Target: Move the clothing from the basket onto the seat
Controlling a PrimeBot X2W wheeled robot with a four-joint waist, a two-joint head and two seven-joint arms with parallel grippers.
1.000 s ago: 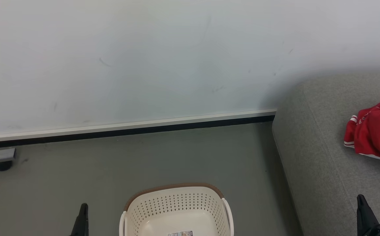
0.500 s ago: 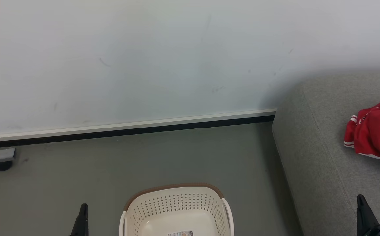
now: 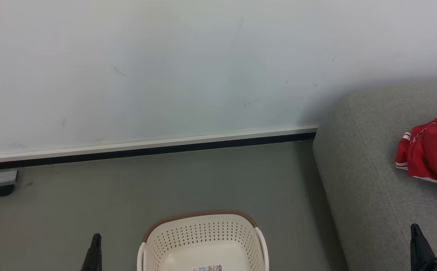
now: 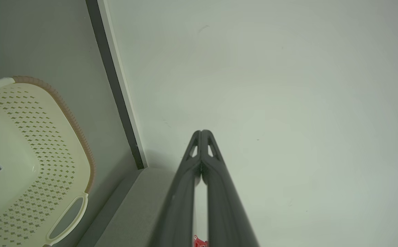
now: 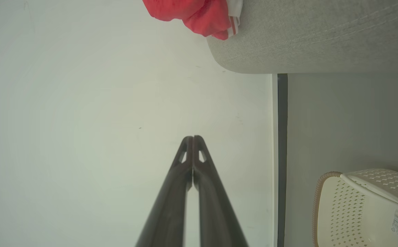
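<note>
Nothing has shifted over the last second: both arms, the basket and the garment sit exactly where they were. I take that stillness to mean the transfer has yet to start, with the garment still left to fetch.

Nearest, the left pincer (image 3: 96, 236) and the right pincer (image 3: 414, 226) point upward at the lower corners of the head view. Each has its two long, dark, matte fingers pressed together at the tips and holds nothing.

Between them the laundry basket (image 3: 203, 235) stands on the floor (image 3: 128, 188). It is smooth cream plastic with a rounded rectangular shape, walls pierced by rows of small diamond holes, a brown woven-look rim and white loop handles. What shows of its bottom is bare except for a paper label (image 3: 207, 268). Its nearest part is cut off in the head view.

To the right, the grey sofa (image 3: 361, 169) has coarse woven upholstery, rounded corners and a stitched seam. The red clothing (image 3: 433, 154) lies crumpled on its cushion, well apart from the basket. It is soft and folded over itself, with a white-striped cuff turned toward the sofa's end.

Farthest is a pale, faintly scuffed wall (image 3: 165, 75), with a white-and-black skirting strip (image 3: 147, 146) at its foot.
</note>
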